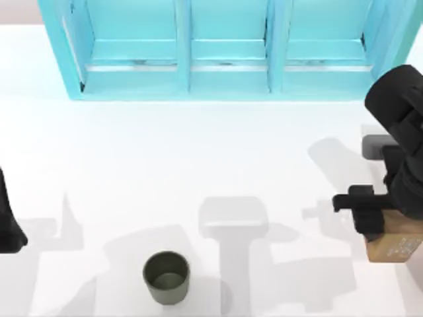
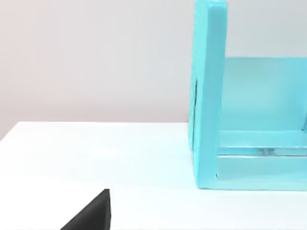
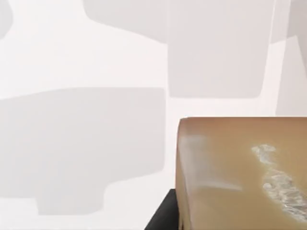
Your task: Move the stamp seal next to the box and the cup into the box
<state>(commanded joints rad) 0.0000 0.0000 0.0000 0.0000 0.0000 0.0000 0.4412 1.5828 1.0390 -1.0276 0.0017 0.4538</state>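
No brand or readable writing shows anywhere; the only marks are whitish engraved patches on one face of the stamp seal, too faint to read.

At the top view's far left edge the left arm sits parked, a dark shape low against the white bench; whether its jaws are spread or pressed together I cannot tell. Its wrist view looks across bare bench toward the end wall of the turquoise shelf unit, which runs along the far side of the bench.

Left of centre, close to the near edge, the cup stands upright with its mouth open upward, dark olive-green with a thick rim. Nothing touches it, and open bench lies all around it, up to the shelf unit and out to either arm.

At the right edge, the right gripper hangs over the stamp seal, a tan-brown block whose near and right faces show beneath the black jaws. The arm covers the block's upper part, so I cannot tell whether the jaws pinch it or merely sit over it. In the right wrist view the stamp seal lies close under the camera, pale markings on its surface, shadowed white bench beyond it.
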